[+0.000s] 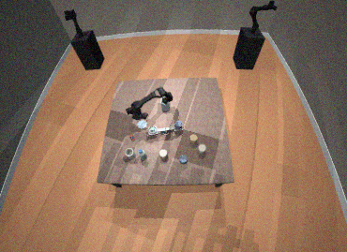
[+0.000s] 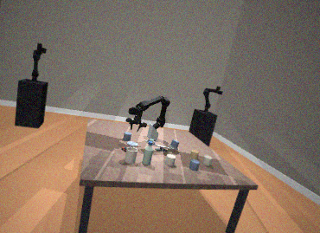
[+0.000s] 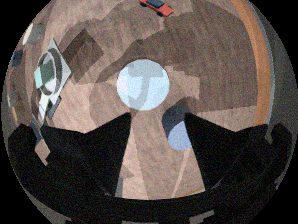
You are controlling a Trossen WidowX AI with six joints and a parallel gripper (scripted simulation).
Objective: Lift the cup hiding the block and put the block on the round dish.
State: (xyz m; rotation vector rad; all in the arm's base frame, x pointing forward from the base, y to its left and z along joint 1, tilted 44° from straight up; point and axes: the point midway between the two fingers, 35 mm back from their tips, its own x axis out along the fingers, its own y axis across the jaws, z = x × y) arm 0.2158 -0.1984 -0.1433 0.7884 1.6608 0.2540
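Observation:
My gripper is open and empty, raised above the table. One blue cup stands on the table near the dish, off the balance; the right finger partly hides it in the wrist view. The other blue cup stands on the far end of the balance. A small teal block lies uncovered on the balance's near end, at the left of the wrist view. The pale blue round dish is bare and lies ahead of the fingertips.
A red toy car lies beyond the dish. A grey box stands near the arm's base. A mug, a bottle and several small cylinders stand toward the front edge.

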